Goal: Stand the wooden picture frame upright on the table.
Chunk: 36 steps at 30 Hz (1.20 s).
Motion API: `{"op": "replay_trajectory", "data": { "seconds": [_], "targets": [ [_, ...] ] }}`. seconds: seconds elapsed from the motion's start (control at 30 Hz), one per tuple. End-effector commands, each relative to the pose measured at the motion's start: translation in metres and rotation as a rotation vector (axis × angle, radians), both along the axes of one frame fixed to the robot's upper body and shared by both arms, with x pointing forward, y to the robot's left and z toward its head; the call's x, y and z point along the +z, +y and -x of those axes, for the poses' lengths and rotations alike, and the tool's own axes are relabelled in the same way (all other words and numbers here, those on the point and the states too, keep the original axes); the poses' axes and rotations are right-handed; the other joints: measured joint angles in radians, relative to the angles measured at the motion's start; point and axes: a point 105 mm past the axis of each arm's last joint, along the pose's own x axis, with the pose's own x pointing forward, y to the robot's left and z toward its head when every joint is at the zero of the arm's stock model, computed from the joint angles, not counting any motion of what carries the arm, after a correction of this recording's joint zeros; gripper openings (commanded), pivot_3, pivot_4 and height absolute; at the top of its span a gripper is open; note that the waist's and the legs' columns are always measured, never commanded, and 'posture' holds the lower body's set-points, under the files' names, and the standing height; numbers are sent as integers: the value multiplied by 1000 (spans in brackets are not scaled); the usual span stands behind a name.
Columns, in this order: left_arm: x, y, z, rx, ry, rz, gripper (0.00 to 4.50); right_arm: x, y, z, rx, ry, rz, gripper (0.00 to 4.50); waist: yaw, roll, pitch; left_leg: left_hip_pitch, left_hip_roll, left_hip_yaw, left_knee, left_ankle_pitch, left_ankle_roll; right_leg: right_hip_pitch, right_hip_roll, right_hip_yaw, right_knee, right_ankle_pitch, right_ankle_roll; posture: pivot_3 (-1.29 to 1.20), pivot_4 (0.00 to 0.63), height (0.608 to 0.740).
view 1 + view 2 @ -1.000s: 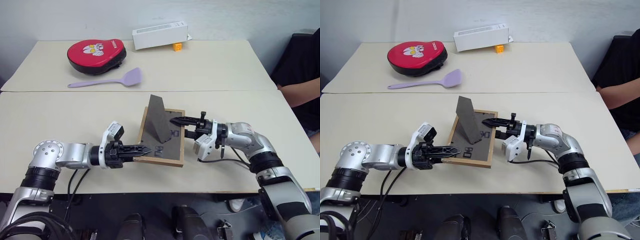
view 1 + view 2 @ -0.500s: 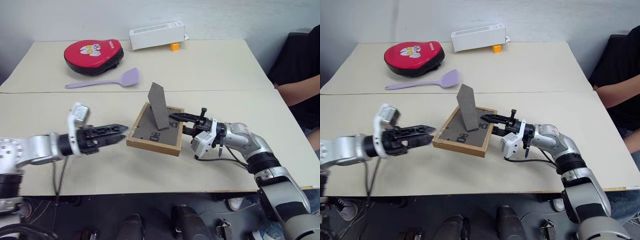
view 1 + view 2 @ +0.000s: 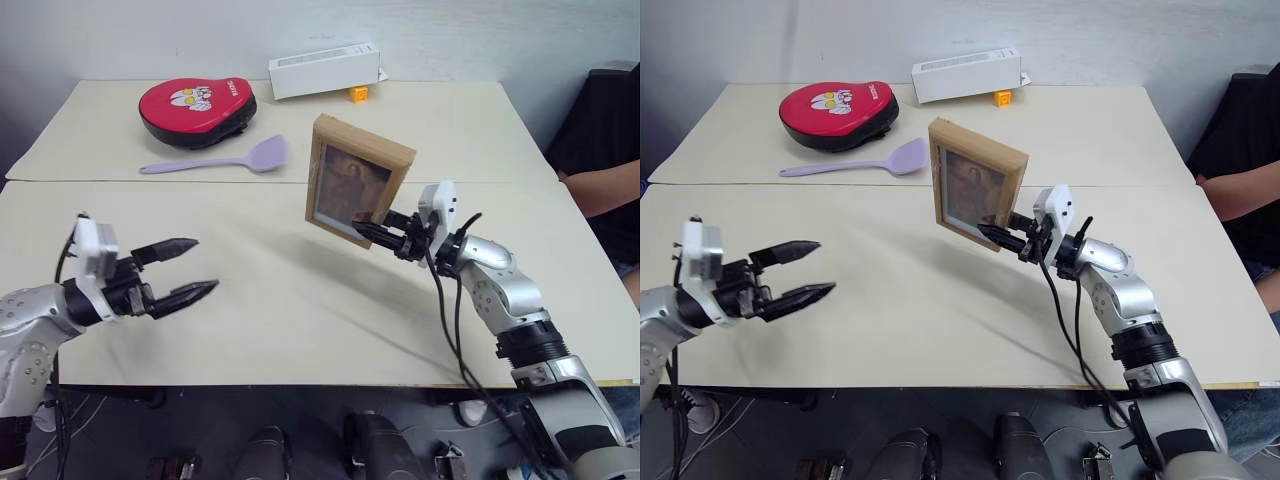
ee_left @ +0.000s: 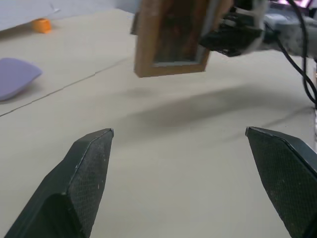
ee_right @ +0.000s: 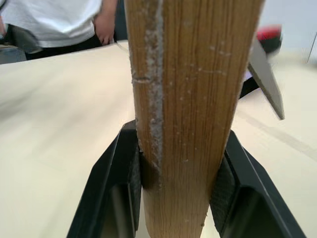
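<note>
**Frame aloft, portrait facing my camera**

My right gripper [image 3: 372,232] is clamped on the lower right edge of the wooden picture frame [image 3: 357,181], its fingers [image 5: 121,173] pressed to either side of the wood; the frame hangs upright in the air above the middle of the table [image 3: 300,320], its shadow on the surface beneath; my left gripper [image 3: 190,268] hovers well apart on the left, jaws spread wide and empty; beyond lie a lilac spatula [image 3: 222,160], a red pad [image 3: 196,99] and a white box [image 3: 324,69].

Bright even light, soft shadows (wrist views blurred)
</note>
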Motion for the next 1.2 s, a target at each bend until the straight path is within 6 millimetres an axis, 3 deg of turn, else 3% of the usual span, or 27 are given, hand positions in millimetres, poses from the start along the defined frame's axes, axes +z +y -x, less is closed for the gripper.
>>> {"op": "replay_trajectory", "data": {
  "seconds": [0.03,0.13,0.37,0.5,0.63,0.83,0.97,1.1,1.17,1.2],
  "targets": [
    [2,-7,7,-32,-70,-37,4500,3,-6,-8,-35,60,-14,1292,1,0,0,0,0,0,0,0,0,0,0,0,0,0,0,0,150,740],
    [-3,-11,8,-29,-77,-36,4500,-3,-9,-12,-59,103,-37,1291,-1,0,0,-1,0,1,-1,0,1,-1,0,0,0,0,0,0,150,740],
    [-13,-10,11,-20,-21,-21,4500,-40,-17,-19,-160,202,5,1291,-4,0,0,1,0,1,0,-1,1,0,0,1,2,0,0,0,150,740],
    [-14,-9,11,-15,-22,-32,4500,-35,-27,-28,-241,191,-54,1291,-3,0,0,1,0,1,0,-1,1,1,0,1,1,0,0,0,150,740],
    [-12,-6,9,0,-21,-30,4500,-23,-18,-15,-124,164,-72,2572,4,0,0,1,0,0,0,0,1,1,0,0,2,0,0,0,150,740],
    [-19,1,11,12,38,-25,4500,-20,-25,-1,-58,58,35,4481,1,0,0,-1,0,1,-1,-1,2,0,0,0,2,0,1,0,150,740],
    [-28,12,11,69,25,-68,4500,-23,-42,13,-42,-4,99,4481,2,0,0,0,0,1,-2,-1,2,0,0,0,1,0,1,0,150,740],
    [-37,27,20,106,42,-108,4500,-19,-71,38,-26,-218,207,4481,3,0,0,0,0,1,-2,-2,3,1,0,0,0,0,1,0,150,740],
    [-48,50,21,253,43,-193,4500,-30,-95,74,72,-387,381,4481,5,0,0,0,0,1,-1,-2,4,1,0,0,-2,0,1,0,150,740],
    [-46,59,19,336,37,-142,4500,-33,-101,85,96,-435,433,4481,9,0,0,0,0,1,-2,-2,4,1,0,0,-3,0,1,0,150,740]
  ]
}}
